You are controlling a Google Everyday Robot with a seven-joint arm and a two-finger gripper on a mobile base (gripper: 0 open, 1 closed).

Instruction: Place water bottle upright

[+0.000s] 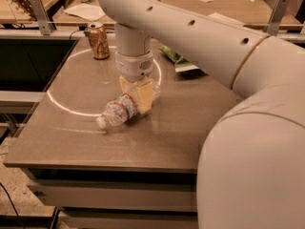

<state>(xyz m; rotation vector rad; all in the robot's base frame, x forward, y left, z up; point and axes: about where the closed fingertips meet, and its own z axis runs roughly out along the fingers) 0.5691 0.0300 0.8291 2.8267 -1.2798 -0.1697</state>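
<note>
The water bottle is clear ribbed plastic with a red-white-blue label. It lies on its side on the brown table, with its white cap pointing to the front left. My gripper reaches down from the white arm and sits over the bottle's base end. Its yellowish pads are closed around that end. The bottle still rests on the table top.
A gold-brown soda can stands at the table's back left. A green packet lies at the back right of the gripper. My large white arm fills the right side of the view. Other tables stand behind.
</note>
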